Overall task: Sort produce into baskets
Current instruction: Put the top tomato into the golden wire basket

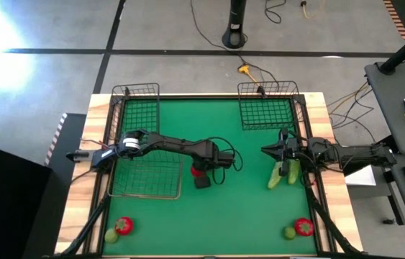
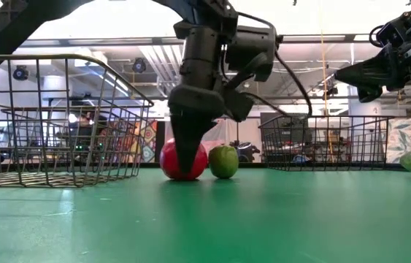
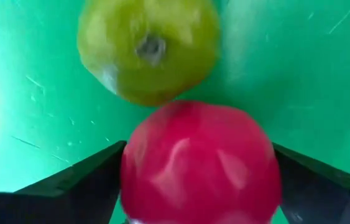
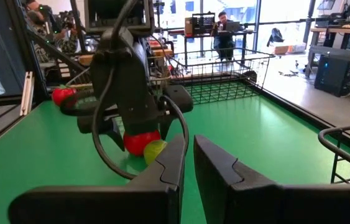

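My left gripper [image 1: 201, 175] stands at the table's middle, pointing down, closing on a red round piece [image 3: 199, 162] that rests on the green mat. A yellow-green round piece [image 3: 147, 50] lies against it; both show in the low view, the red one [image 2: 199, 164] and the yellow-green one [image 2: 223, 161]. My right gripper [image 1: 265, 150] hangs above the mat right of centre, shut and empty [image 4: 188, 146]. Two green cucumbers [image 1: 275, 177] [image 1: 292, 171] lie on the mat just near of it. My left gripper is closing on the red piece from its two opposite sides [image 3: 131, 174] with its two fingers [image 3: 87, 186]. The fingers come from above, pointing down. The piece sits on the mat [image 2: 183, 177], touching the yellow-green piece beside it.
Two dark baskets stand at the far edge, one left [image 1: 136, 108] and one right [image 1: 267, 104]. The wide grey-wire basket [image 1: 148, 180] lies left of my left gripper. A red [image 1: 123, 225] and a yellow-green piece [image 1: 111, 235] lie near left; another such pair [image 1: 303, 226] [image 1: 289, 232] lies near right.
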Available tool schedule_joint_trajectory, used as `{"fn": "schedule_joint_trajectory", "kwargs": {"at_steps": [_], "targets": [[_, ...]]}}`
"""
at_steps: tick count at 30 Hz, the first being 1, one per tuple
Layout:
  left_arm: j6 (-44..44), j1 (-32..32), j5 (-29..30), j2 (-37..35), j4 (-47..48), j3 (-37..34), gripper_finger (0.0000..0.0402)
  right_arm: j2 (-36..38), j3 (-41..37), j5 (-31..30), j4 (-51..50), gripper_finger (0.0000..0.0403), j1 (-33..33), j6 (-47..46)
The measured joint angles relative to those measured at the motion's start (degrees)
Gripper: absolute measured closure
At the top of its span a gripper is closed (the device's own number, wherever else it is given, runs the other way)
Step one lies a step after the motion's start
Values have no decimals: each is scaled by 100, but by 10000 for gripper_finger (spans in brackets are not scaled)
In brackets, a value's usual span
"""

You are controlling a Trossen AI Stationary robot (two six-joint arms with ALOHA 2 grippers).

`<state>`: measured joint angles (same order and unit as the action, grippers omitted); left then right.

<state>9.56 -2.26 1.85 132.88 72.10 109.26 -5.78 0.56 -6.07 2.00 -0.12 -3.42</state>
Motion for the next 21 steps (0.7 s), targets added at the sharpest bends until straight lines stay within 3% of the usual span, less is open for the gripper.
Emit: {"fn": "schedule_joint_trajectory", "kwargs": {"at_steps": [8, 14, 17, 21], "targets": [[164, -96, 12, 7, 180, 289, 115, 0, 0, 0, 0, 374, -1, -1], [365, -270, 94, -48, 818, 1694, 111, 0, 0, 0, 0, 374, -2, 0], [574, -384, 472, -84, 1532, 2592, 112, 0, 2, 0, 0, 374, -2, 0], [1462, -483, 1073, -1192, 1729, 1714, 112, 8, 0, 3, 4, 374, -2, -1]]}}
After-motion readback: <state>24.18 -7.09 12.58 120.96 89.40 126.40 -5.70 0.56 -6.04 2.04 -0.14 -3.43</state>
